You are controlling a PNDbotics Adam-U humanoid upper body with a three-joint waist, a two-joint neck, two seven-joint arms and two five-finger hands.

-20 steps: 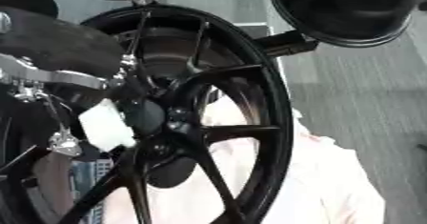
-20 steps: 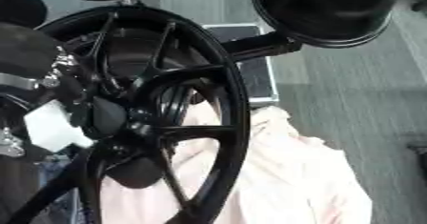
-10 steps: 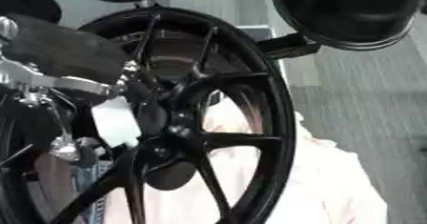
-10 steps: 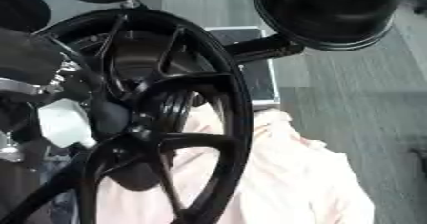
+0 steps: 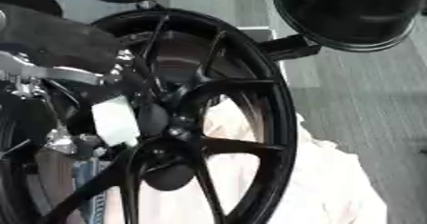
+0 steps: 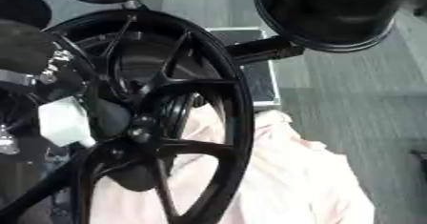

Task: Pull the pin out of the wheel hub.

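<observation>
My left hand [image 5: 58,70] reached to the wheel hub from nine o'clock; I could not tell how its fingers stood.

The black wheel [image 5: 279,123] stood upright, rigid and, I judged, heavy; its hub [image 5: 158,123] sat at centre. A white block [image 5: 115,120] lay just beside it at nine o'clock. The pin itself I could not make out; I'd take it by its exposed end. Pale cloth [image 5: 333,180] covered the floor [image 5: 359,94] at five o'clock; other dark wheels [image 5: 346,13] stood at one o'clock.
</observation>
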